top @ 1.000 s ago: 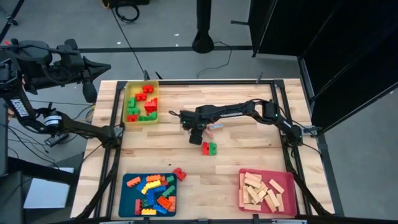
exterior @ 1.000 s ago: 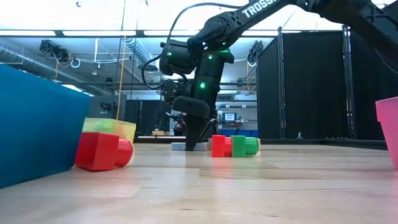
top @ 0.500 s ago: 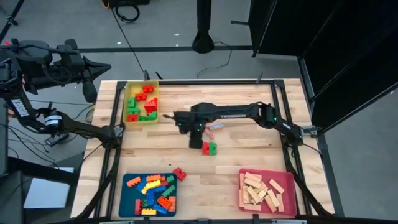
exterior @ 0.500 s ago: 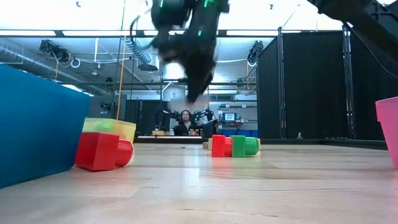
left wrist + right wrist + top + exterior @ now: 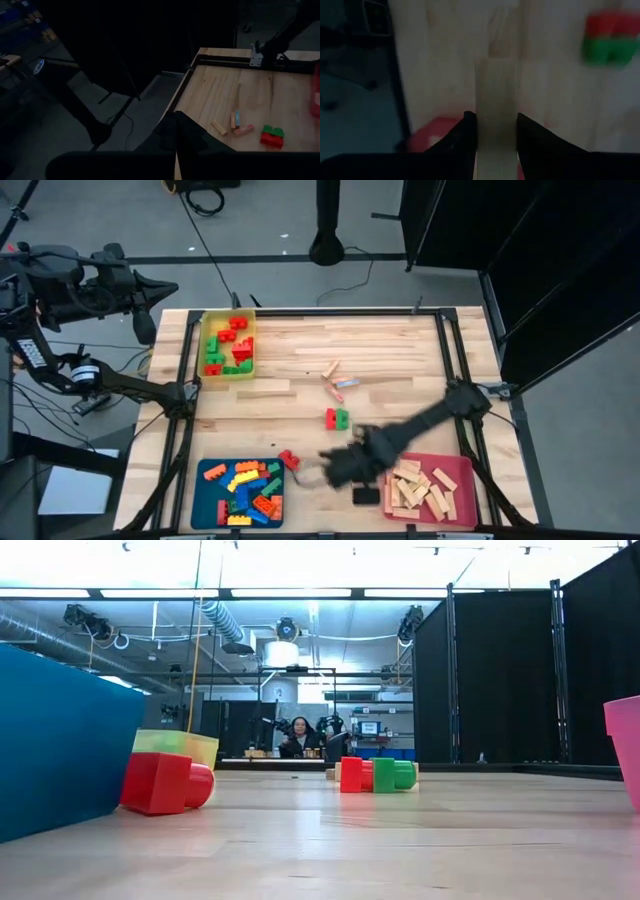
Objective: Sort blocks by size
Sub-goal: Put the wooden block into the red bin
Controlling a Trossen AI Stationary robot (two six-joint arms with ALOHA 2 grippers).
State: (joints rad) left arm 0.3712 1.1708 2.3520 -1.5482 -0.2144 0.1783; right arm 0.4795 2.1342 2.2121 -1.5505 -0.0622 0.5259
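My right gripper (image 5: pixel 352 475) hangs blurred over the near part of the table, just left of the pink tray (image 5: pixel 462 470). It is shut on a pale wooden bar (image 5: pixel 495 95). More wooden bars (image 5: pixel 415 485) lie in that tray. Three loose bars (image 5: pixel 338 382) lie flat at the table's middle, with a red-and-green brick pair (image 5: pixel 336 418) near them. My left gripper (image 5: pixel 147 320) is parked shut beyond the table's far left corner. The low view shows neither gripper. My right gripper pinches the bar's two long sides (image 5: pixel 495 131) between its two fingers (image 5: pixel 465 137). The fingers point down from above and lie across the bar. The bar is lifted clear of the table and sticks out past the fingers.
A yellow tray (image 5: pixel 207 330) with red and green bricks stands at the far left. A blue tray (image 5: pixel 205 480) of mixed bricks stands at the near left, with a red brick (image 5: pixel 289 459) beside it. A person (image 5: pixel 299 737) sits in the room beyond the table.
My right gripper has risen from the loose bars at the table's middle with one wooden bar. It has swung fast toward the near edge and the pink tray, rolling a little. The bar has been lifted clear of the table.
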